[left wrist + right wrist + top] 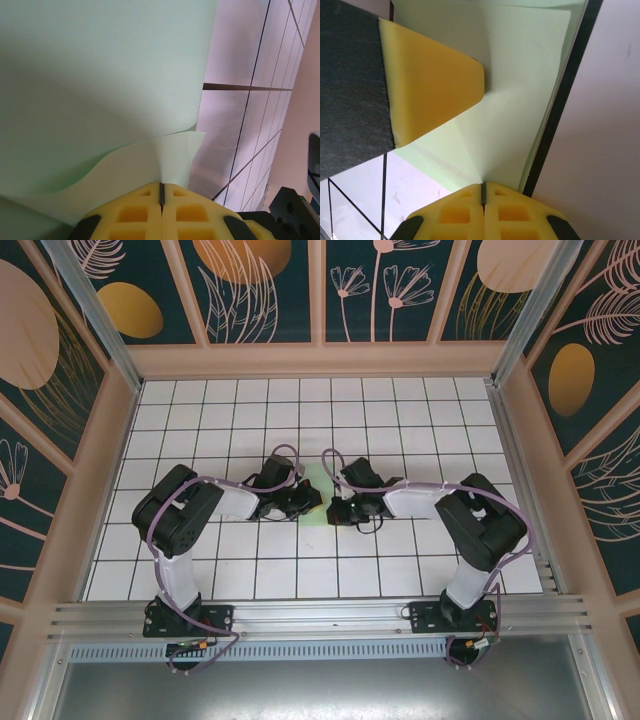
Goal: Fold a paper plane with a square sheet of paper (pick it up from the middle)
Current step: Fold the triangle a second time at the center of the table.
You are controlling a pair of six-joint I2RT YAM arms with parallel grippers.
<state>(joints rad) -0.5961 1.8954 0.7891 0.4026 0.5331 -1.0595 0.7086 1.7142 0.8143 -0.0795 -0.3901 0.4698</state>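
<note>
At the near edge of the tiled table (400, 570), both arms rise from a metal rail (320, 618) and bend inward, their grippers covering part of the sheet of paper (314, 510) at the table's middle. The left gripper (161, 192) is pressed together on a raised flap of the paper. The right gripper (482, 189) pinches its edge likewise. Patterned walls (260, 290) stand behind.

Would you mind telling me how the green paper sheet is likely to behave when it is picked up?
Probably floppy: the paper sheet curves and buckles at the left hand. It is likely very light, since it looks so thin. It may crease or tear where the right hand pinches it.
</note>
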